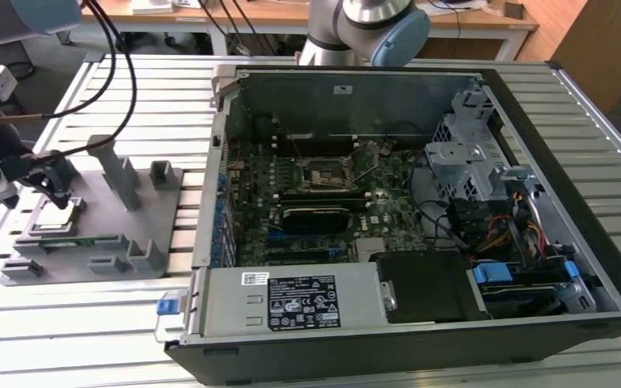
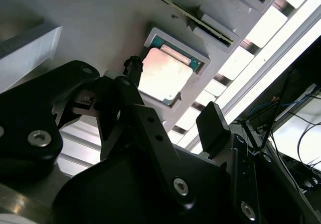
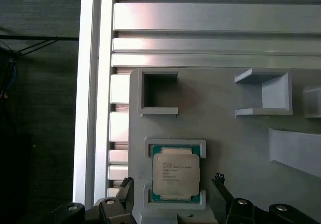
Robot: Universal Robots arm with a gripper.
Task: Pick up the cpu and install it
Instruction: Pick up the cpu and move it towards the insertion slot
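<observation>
The flat, square, silver-topped cpu [image 3: 176,174] is seated in the grey moulded holder [image 3: 225,133], directly beneath the black gripper [image 1: 57,192], which is spread astride it.

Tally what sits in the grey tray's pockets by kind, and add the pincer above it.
Cpu: 1
Memory stick: 1
Pincer: 1
Total: 3
</observation>
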